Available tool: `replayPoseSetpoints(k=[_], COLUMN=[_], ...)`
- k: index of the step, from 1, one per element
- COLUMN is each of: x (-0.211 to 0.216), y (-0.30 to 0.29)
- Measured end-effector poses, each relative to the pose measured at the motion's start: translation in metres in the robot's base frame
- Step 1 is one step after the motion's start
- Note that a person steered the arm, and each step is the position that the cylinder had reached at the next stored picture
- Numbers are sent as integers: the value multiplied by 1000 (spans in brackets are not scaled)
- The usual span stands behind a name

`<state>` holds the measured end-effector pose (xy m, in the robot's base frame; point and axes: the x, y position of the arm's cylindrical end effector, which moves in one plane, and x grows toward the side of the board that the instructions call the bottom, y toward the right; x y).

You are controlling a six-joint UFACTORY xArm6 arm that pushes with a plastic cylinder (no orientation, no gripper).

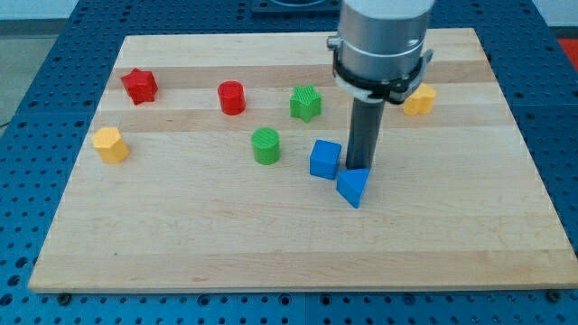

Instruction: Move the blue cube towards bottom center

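The blue cube (324, 159) sits near the middle of the wooden board (181, 244). A blue triangular block (353, 187) lies just to its lower right, almost touching it. My dark rod comes down from the view's top, and my tip (359, 168) stands right behind the blue triangular block and just to the right of the blue cube, close to both.
A green cylinder (265, 145) stands left of the cube and a green star-like block (306, 103) above it. A red cylinder (231, 97) and a red star (139, 86) lie at upper left, a yellow block (110, 144) at left, another yellow block (419, 100) at upper right.
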<state>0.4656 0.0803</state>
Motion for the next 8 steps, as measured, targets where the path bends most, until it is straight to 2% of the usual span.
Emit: replayPoseSetpoints(k=[1,2,3,4,5,6,8], x=[-25,-26,12,23,6,14,62], y=[5,-38,-92,-90,-50,-33,-99])
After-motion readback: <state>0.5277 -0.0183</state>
